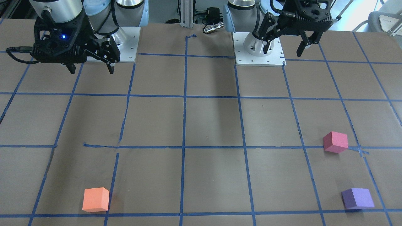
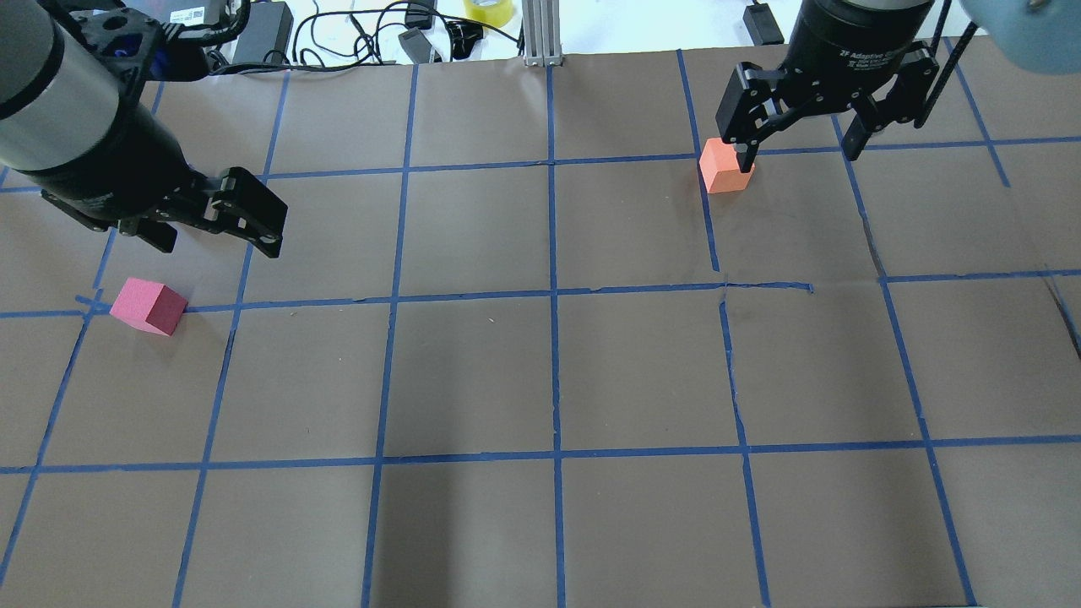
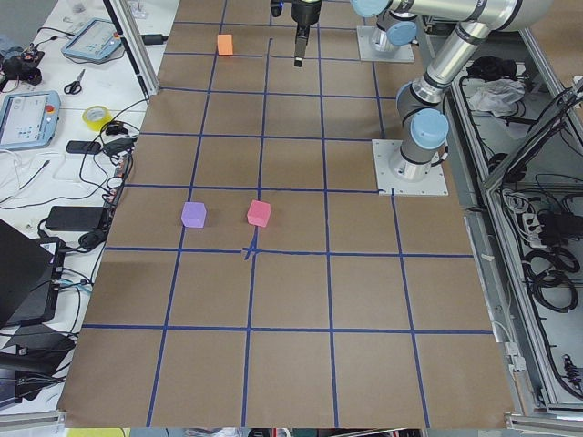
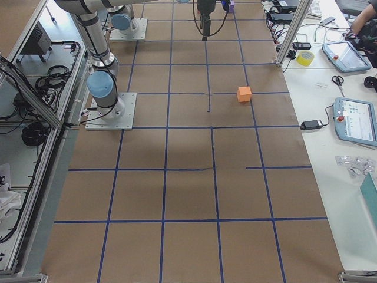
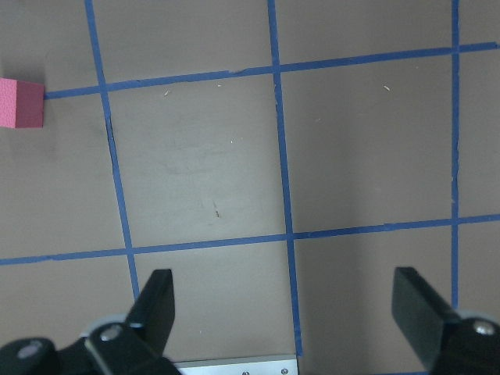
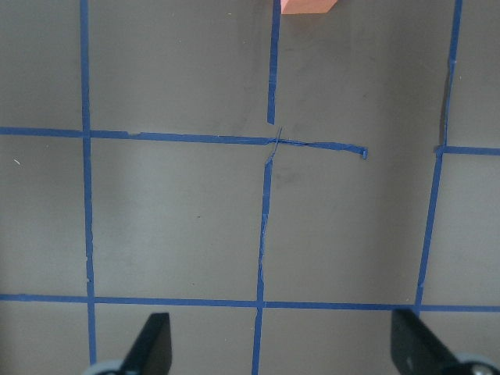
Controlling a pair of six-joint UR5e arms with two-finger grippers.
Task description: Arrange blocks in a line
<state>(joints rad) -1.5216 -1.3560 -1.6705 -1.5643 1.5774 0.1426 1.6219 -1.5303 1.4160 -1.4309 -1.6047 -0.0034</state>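
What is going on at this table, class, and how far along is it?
Nothing is held. The left gripper and right gripper hang open and empty near the arm bases. The orange block sits alone on the robot's right; the pinkish-red block and purple block sit apart on its left. No line is formed yet.
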